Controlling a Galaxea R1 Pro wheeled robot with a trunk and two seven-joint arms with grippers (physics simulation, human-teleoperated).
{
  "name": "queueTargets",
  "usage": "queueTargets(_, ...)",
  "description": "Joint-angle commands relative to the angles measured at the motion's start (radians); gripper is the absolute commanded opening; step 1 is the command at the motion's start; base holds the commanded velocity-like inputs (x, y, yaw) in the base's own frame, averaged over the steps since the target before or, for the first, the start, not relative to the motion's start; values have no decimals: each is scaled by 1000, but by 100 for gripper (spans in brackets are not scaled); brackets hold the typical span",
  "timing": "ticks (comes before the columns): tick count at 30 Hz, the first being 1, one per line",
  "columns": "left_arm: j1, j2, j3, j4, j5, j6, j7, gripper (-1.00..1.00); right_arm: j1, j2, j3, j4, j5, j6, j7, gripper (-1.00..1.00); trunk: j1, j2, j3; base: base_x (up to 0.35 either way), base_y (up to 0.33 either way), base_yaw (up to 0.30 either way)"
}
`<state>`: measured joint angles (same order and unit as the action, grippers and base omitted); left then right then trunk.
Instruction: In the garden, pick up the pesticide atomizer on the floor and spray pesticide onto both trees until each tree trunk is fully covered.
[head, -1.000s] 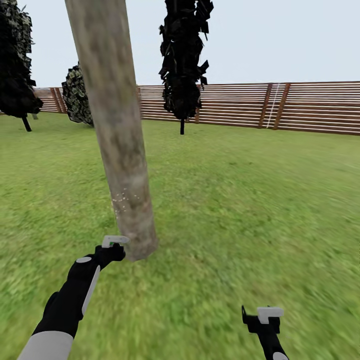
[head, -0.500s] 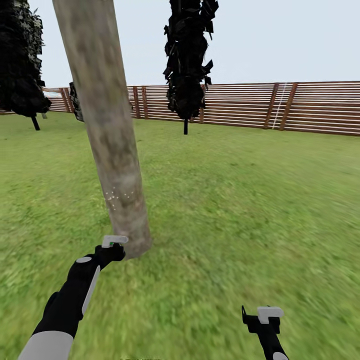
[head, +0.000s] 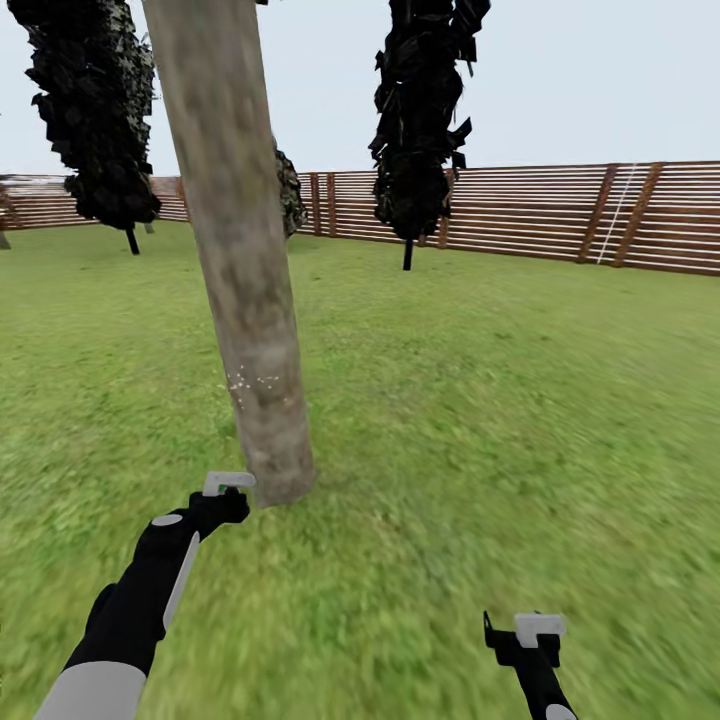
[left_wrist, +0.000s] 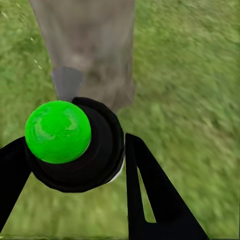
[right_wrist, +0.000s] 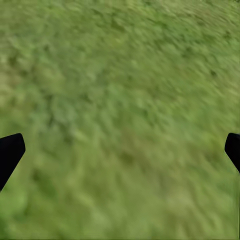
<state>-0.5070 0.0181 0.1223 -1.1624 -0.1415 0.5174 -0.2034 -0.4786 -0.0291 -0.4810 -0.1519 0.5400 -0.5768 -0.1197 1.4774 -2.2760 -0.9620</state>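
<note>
One tree trunk (head: 245, 300) rises, crown cut off above.

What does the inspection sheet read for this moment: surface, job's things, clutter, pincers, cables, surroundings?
Surface: green lawn, grass all round.
Job's things: thick pale trunk rising from the lawn, faint white specks low on it; sprayer with a green cap, aimed at the trunk's base.
Clutter: nothing seen.
Pincers: left pincer shut on the sprayer, close to the trunk's foot; right pincer open over bare grass.
Cables: nothing seen.
Surroundings: slatted wooden fence along the back, slim dark trees before it, pale sky.
</note>
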Motion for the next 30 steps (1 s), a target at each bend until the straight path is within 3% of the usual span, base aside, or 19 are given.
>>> queueTargets(1,0,0,0,6,0,0,0,-100,0,0,0,0,0,0,0,100,0,0,0,0,-273,134)
queueTargets(6,-1,-5,-2,54,5,-3,2,-100,0,0,1,-1,0,0,0,100,0,0,0,0,-273,45)
queueTargets(9,-2,-39,-2,98,2,-5,3,-100,0,0,0,-1,0,0,0,100,0,0,0,0,-268,4)
queueTargets(11,-2,-46,4,125,1,-11,4,-100,0,0,0,0,0,0,0,100,0,0,0,0,-178,1)
queueTargets(13,-1,-32,20,151,2,-14,2,-100,0,0,-1,-1,0,0,0,100,0,0,0,0,-76,0)
queueTargets(17,-1,19,93,170,2,-18,-3,-100,0,-2,-1,-1,0,0,0,100,0,0,0,0,-15,0)
queueTargets(20,-2,29,102,172,2,-21,-4,-100,0,-2,-1,-2,0,0,0,100,0,0,0,0,-2,0)
queueTargets(21,-2,26,100,173,2,-21,-4,-100,0,-2,-1,-2,0,0,0,100,0,0,0,0,0,0)
queueTargets(25,-2,13,-16,211,7,-22,-1,-100,0,-3,-1,-2,0,0,0,100,0,0,0,0,0,0)
queueTargets(29,-2,31,-25,255,5,-24,-2,-100,0,-3,-1,-2,0,0,0,100,0,0,0,26,0,0)
queueTargets(30,-2,52,-10,265,5,-24,-3,-100,0,-3,-1,-2,0,0,0,100,0,0,0,224,5,0)
